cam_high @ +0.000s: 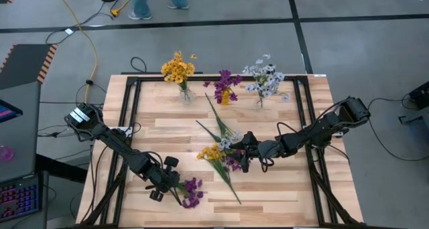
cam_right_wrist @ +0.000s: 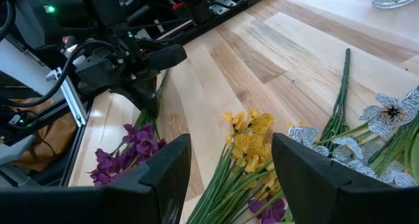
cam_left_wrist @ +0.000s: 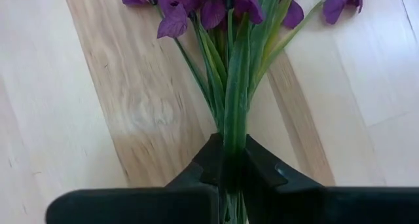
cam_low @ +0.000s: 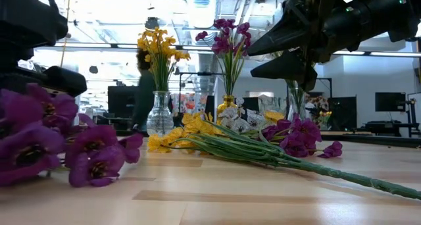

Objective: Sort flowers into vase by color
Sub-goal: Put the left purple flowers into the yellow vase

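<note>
The purple sprig (cam_high: 190,192) lies on the table (cam_high: 281,182) at about 7 o'clock, its stem pinched between the closed jaws of the left gripper (cam_high: 175,187). The right gripper (cam_high: 247,153) hovers with jaws apart over the mixed flower pile (cam_high: 221,152) near centre.

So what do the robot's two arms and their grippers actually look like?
Both arms are dark, nearly black, jointed links with black cables along them. The left arm carries a pale label near its base. Each ends in a two-finger gripper: the left gripper has chunky matte black angular fingers, the right gripper the same.
</note>
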Robot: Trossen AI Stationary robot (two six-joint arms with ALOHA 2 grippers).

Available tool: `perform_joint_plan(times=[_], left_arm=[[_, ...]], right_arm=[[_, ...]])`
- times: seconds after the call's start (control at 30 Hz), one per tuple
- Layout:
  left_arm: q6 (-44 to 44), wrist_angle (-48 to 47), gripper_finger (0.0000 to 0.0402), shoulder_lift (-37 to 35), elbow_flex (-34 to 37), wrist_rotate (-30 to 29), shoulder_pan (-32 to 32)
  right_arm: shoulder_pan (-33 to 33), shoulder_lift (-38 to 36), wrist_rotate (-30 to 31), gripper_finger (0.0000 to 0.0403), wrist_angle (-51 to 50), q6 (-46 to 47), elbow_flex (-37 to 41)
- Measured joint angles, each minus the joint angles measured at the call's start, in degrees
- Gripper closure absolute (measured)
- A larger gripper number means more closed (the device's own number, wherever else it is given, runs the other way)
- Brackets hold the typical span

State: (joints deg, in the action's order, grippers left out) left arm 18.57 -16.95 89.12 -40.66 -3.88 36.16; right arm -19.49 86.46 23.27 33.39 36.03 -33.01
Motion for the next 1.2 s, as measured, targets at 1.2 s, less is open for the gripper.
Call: perform_joint_plan(times=[1.2], left_arm=[[-13.86,14.9,0.0392,-22.28,-5.99,-24.76,-11.29]], right_arm=[[0.41,0.0,18.76,0.0162,0.12,-8.46,0.0]])
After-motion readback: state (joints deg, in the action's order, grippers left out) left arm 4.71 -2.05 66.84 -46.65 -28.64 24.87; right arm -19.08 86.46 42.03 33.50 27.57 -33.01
